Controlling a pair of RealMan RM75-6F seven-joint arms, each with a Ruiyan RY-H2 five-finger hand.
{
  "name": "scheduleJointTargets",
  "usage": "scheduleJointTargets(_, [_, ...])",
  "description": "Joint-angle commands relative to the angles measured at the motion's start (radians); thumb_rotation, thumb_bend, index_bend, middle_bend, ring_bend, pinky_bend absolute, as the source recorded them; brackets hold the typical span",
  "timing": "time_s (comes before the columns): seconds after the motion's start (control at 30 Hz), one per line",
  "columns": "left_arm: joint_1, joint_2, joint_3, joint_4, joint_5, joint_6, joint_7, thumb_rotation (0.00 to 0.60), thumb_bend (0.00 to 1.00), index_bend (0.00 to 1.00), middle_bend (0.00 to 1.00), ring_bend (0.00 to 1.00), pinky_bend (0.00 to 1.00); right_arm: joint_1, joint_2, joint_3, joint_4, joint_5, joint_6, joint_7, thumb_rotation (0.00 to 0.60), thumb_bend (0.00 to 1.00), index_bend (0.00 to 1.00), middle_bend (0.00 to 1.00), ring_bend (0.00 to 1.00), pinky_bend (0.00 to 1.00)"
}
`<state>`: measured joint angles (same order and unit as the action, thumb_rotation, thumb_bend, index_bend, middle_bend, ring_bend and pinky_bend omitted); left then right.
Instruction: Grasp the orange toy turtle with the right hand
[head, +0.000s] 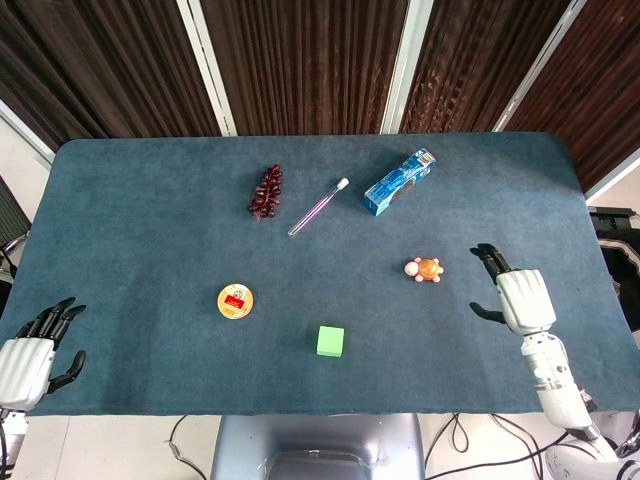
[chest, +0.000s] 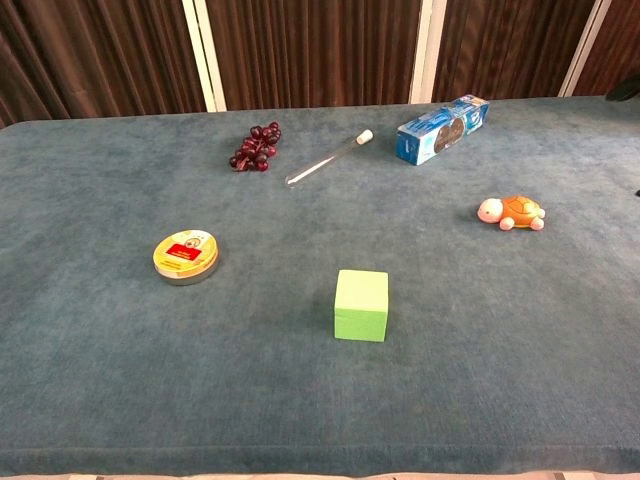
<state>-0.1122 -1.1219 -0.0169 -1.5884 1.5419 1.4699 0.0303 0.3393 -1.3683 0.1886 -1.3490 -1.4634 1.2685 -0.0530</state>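
The orange toy turtle (head: 425, 270) (chest: 512, 212) with a pink head sits on the blue cloth, right of centre. My right hand (head: 514, 298) hovers above the cloth to the right of it, fingers apart, holding nothing and a short gap from the turtle. In the chest view only a dark sliver of that hand shows at the right edge. My left hand (head: 30, 352) lies at the near left corner of the table, fingers apart and empty.
A green cube (head: 331, 341) stands near the front centre. A round yellow tin (head: 235, 301) lies to its left. Dark grapes (head: 266, 192), a thin tube (head: 318, 207) and a blue box (head: 400, 181) lie further back. The table's right edge (head: 600, 260) is close to my right hand.
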Motion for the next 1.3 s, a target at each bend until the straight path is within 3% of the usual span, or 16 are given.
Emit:
scheduleJointTargets(0.03, [-0.001, 0.002, 0.002, -0.002, -0.001, -0.004, 0.001, 0.6, 0.41, 0.17, 0.08, 0.14, 0.29, 0.07, -0.049, 0.024, 0.068, 0.064, -0.109, -0.02, 0.6, 0.25, 0.37, 0.3, 0.97, 0.93])
scheduleJointTargets(0.33, [0.004, 0.004, 0.004, -0.001, 0.0, 0.002, -0.005, 0.6, 0.41, 0.17, 0.08, 0.14, 0.3, 0.15, -0.14, 0.039, 0.196, 0.13, -0.231, 0.059, 0.6, 0.26, 0.44, 0.3, 0.98, 0.94])
scheduleJointTargets(0.8, [0.003, 0.009, 0.008, -0.001, 0.003, -0.002, -0.013, 0.6, 0.41, 0.17, 0.08, 0.14, 0.3, 0.224, -0.303, 0.028, 0.462, 0.138, -0.283, 0.147, 0.6, 0.29, 0.49, 0.35, 1.0, 0.96])
scheduleJointTargets(1.17, [0.002, 0.01, 0.009, -0.003, 0.002, -0.007, -0.008, 0.6, 0.41, 0.17, 0.08, 0.14, 0.3, 0.264, -0.389, 0.016, 0.611, 0.119, -0.302, 0.254, 0.6, 0.3, 0.52, 0.38, 1.0, 0.96])
scheduleJointTargets(1.3, [0.003, 0.01, 0.009, -0.002, 0.003, -0.006, -0.011, 0.6, 0.41, 0.17, 0.09, 0.14, 0.3, 0.277, -0.42, 0.009, 0.662, 0.103, -0.298, 0.299, 0.6, 0.34, 0.54, 0.39, 1.0, 0.96])
